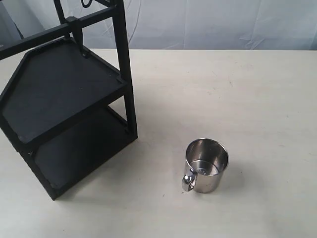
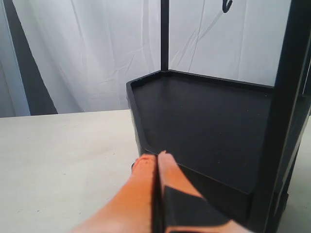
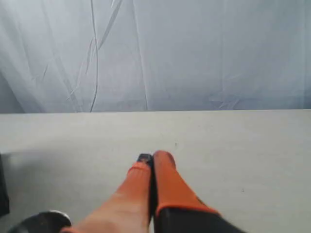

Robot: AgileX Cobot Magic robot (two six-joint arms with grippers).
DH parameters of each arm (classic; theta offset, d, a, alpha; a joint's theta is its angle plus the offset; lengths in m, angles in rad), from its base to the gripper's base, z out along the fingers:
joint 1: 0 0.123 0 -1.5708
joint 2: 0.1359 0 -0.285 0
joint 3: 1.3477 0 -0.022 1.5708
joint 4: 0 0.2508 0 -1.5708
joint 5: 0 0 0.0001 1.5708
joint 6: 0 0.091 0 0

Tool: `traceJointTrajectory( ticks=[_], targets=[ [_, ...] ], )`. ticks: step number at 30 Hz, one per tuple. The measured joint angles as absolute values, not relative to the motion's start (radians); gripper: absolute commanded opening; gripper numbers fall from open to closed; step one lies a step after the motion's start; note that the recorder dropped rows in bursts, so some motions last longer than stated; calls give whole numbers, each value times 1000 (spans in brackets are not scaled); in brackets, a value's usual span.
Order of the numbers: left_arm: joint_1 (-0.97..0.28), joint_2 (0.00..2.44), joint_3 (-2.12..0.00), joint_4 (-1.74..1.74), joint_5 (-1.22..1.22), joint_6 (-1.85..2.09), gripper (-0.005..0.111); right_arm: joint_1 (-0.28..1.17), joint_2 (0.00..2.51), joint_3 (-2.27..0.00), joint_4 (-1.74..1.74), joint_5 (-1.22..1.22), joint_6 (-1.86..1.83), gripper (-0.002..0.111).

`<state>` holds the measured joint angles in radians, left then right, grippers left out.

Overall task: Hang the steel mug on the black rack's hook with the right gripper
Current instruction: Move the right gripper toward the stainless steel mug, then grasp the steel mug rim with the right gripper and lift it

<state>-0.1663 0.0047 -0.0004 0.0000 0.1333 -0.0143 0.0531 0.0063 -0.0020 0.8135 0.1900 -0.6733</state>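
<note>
The steel mug (image 1: 206, 165) stands upright on the pale table, handle toward the front left, to the right of the black rack (image 1: 64, 106). The hook (image 1: 79, 42) hangs from a clamp block on the rack's upper bar. Neither arm shows in the exterior view. In the left wrist view my left gripper (image 2: 156, 156) is shut with nothing in it, its tips close to the rack's shelf (image 2: 209, 121) edge. In the right wrist view my right gripper (image 3: 153, 158) is shut and empty above bare table; the mug's rim (image 3: 41, 221) peeks in at the frame's corner.
A white curtain (image 1: 223, 22) closes off the back of the table (image 1: 257, 99). A thin curled black loop (image 1: 86, 4) hangs at the rack's top. The rack's dark edge (image 3: 3, 191) shows at the side of the right wrist view.
</note>
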Motion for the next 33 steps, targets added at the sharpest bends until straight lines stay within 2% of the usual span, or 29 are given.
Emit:
traceJointTrajectory(
  ticks=[4,9,15,20,23,29,33],
  targets=[
    [-166,5,0,0,133,-14,2,53,6,-2,1042,106,-645,0],
    [-166,5,0,0,133,-14,2,53,6,-2,1589,-10,-558,0],
    [-166,5,0,0,133,-14,2,53,5,-4,1738,0,-462,0],
    [-166,5,0,0,133,-14,2,53,16,-100,1546,119,-584,0],
    [-166,5,0,0,133,-14,2,53,120,-156,1346,140,-619,0],
    [-166,5,0,0,133,-14,2,53,593,-324,1015,371,-634,0],
    [-166,5,0,0,133,-14,2,53,951,-546,862,613,-636,0]
  ],
)
